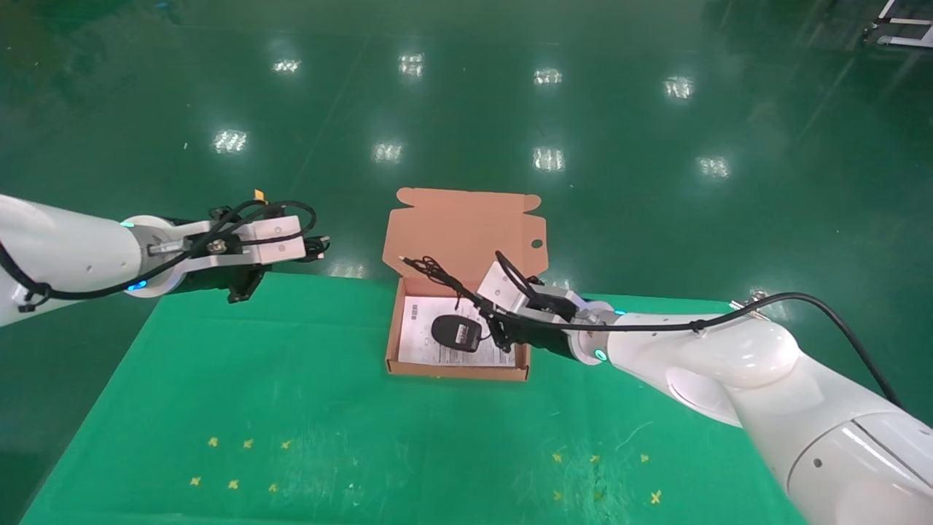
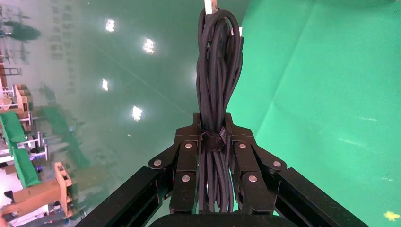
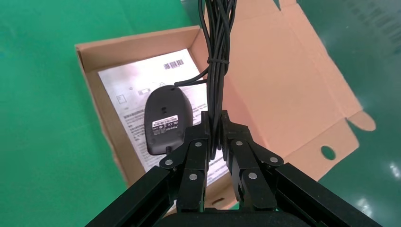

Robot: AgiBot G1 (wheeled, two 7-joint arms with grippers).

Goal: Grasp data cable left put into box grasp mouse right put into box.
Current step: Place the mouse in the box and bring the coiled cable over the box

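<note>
**Cable Held at the Left, Mouse Lying in the Box**

Head view: the left gripper [image 1: 251,281] is raised over the far left corner of the green table [image 1: 306,437], well apart from the box [image 1: 397,328]. A dark bundle, the data cable [image 1: 313,246], juts from its front toward the right. The box lies open near the table's far middle, its flap lid [image 1: 463,230] standing up on the far side with a small round hole at the right edge. A white printed sheet [image 1: 423,343] lines the box floor. The mouse [image 1: 456,332] is on that sheet, label side up, its long axis running roughly left to right. The right gripper [image 1: 496,332] is at the box's right wall, just beside the mouse; the mouse cord [image 1: 437,273] trails up and to the far left across the lid, ending in a plug.

Left wrist view: the left gripper's fingers [image 2: 185,163] are clamped on the data cable [image 2: 218,71] at its tied waist. The oblong coil's long axis runs straight out from the gripper, a silver plug at its far tip.

Right wrist view: the right gripper's fingers [image 3: 196,151] are closed on the bunched mouse cord [image 3: 216,61], not on the mouse body. The mouse [image 3: 166,120] shows its white label and lies just beside the fingertips on the printed sheet [image 3: 137,90] inside the box [image 3: 101,109].
</note>
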